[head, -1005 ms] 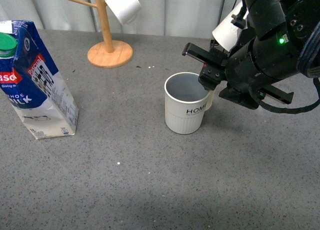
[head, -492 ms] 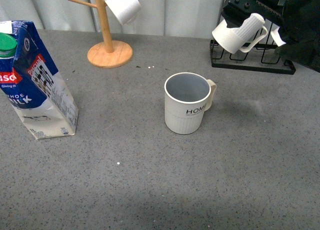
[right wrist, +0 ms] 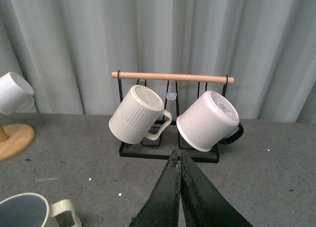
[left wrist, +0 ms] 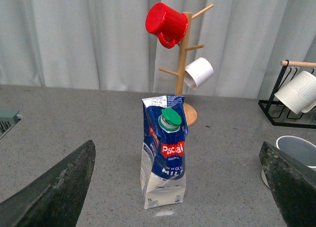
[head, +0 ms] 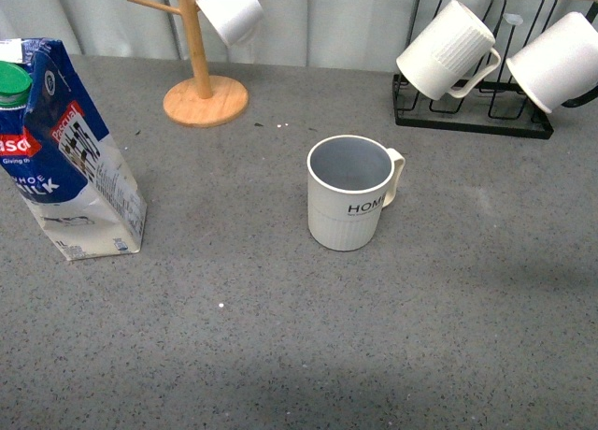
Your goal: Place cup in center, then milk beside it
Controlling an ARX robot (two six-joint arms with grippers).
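The cup [head: 348, 193], off-white with black "HOME" lettering, stands upright near the middle of the grey table, handle to the right. It also shows in the left wrist view [left wrist: 297, 150] and the right wrist view [right wrist: 29, 212]. The milk [head: 61, 150], a tall blue and white carton with a green cap, stands at the table's left. In the left wrist view the milk [left wrist: 164, 158] stands between the wide-open fingers [left wrist: 54, 192] of my left gripper [left wrist: 173, 187], some way ahead of them. My right gripper [right wrist: 179, 158] is shut and empty, raised, facing the mug rack. Neither arm shows in the front view.
A wooden mug tree [head: 204, 70] with a white mug stands at the back left; a red mug [left wrist: 167, 23] hangs on top. A black wire rack [head: 472, 112] holds a ribbed white mug [head: 447, 54] and a plain one [head: 561, 61] at the back right. Curtains close the back.
My right arm, which was at the cup's handle, has let go, lifted away to the upper right and left the front view. The cup stays where it was set.
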